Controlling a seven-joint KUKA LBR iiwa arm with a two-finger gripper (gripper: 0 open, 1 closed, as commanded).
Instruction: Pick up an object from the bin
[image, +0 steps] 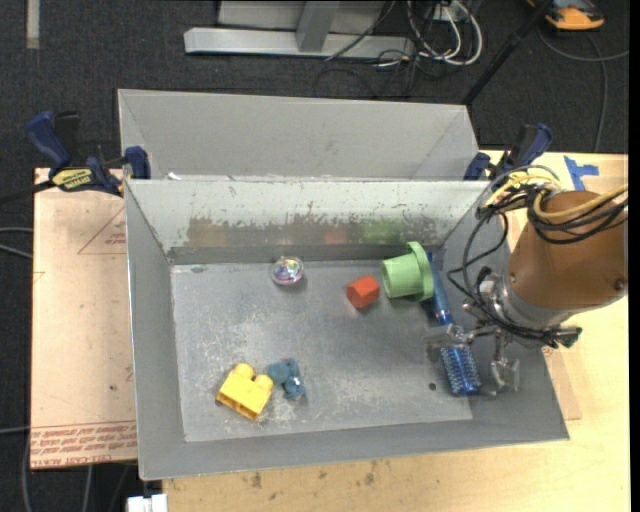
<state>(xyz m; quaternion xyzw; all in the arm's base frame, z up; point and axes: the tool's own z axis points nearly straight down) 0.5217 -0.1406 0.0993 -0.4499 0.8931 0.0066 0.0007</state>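
Pincer: the gripper (473, 365) was low in the bin's near right corner, its two fingers apart. It had nothing clamped, as far as could be judged.
Bin: the grey metal bin (300, 215) had sloped walls and a scuffed floor. Its few things lay some close together, not heaped.
Arm: the arm's orange cover (572, 250) and its looped cables stood over the right wall, above the gripper.
Green piece: a green cylinder (405, 274) lay on its side by the far wall, up and to the view's left of the gripper, with a slim blue stick (438, 300) just beside it.
Yellow piece: a yellow building block (245, 389) sat near the front left, well apart from the gripper.
Task's thing: a blue ribbed piece (460, 374), comb-like, lay on the floor in the gap between the fingers, nearer the finger on the view's left.
Axis: its long axis ran from the far wall towards the near wall, and the fingers stood to either side across its short width. A plain closing should therefore meet its flanks, and no sideways shift looked needed.
Red piece: a red cube (363, 292) lay just left of the green cylinder.
Small blue-grey piece: a small blue-grey thing (290, 378) lay just beside the yellow block. Whether they touched was unclear.
Bead: a shiny little ball (288, 270) lay by the far wall, left of centre.
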